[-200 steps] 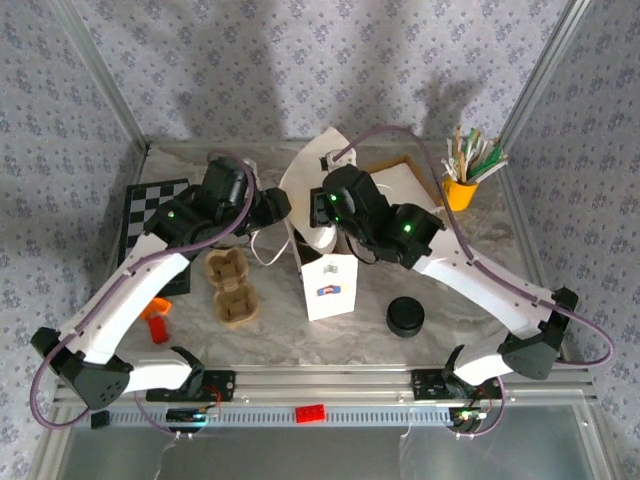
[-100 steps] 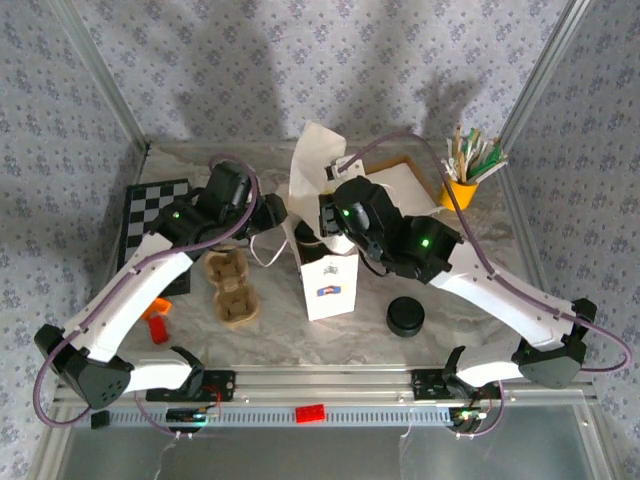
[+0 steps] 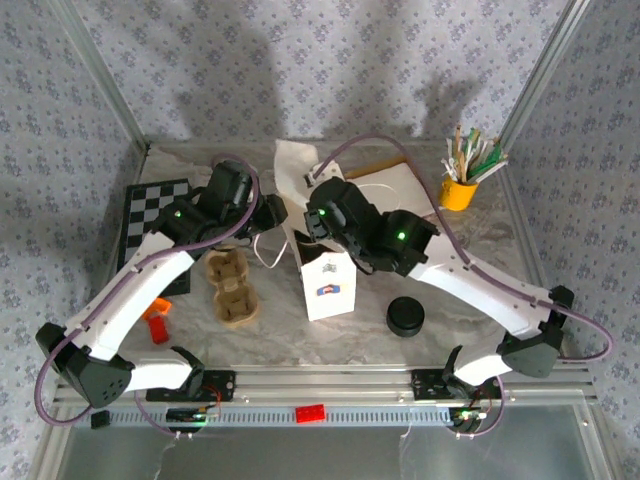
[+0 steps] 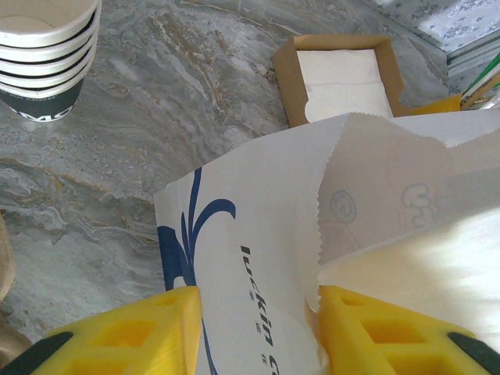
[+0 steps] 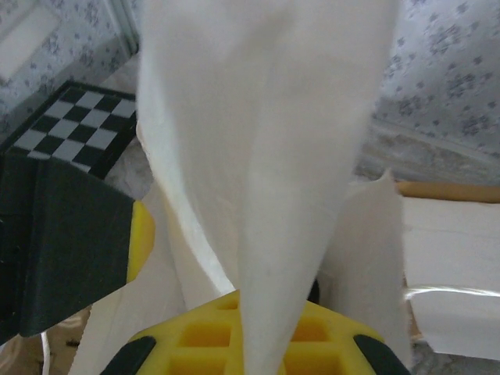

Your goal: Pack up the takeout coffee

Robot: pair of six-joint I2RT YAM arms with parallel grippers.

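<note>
Above the bag (image 3: 330, 285), right jaws clamp a paper sheet (image 3: 292, 165), now swung leftward; left jaws stand apart.

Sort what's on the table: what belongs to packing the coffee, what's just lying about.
Job: white paper bag, brown pulp tray, white paper sheet.
Lying about: stacked cups, black lids, chessboard, yellow cup of stirrers, cardboard napkin box, orange piece, red brick.

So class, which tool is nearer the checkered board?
Left. The left tool is at the edge of the paper bag facing the checkered board; the right tool pinches the paper sheet above the bag, farther away.
</note>
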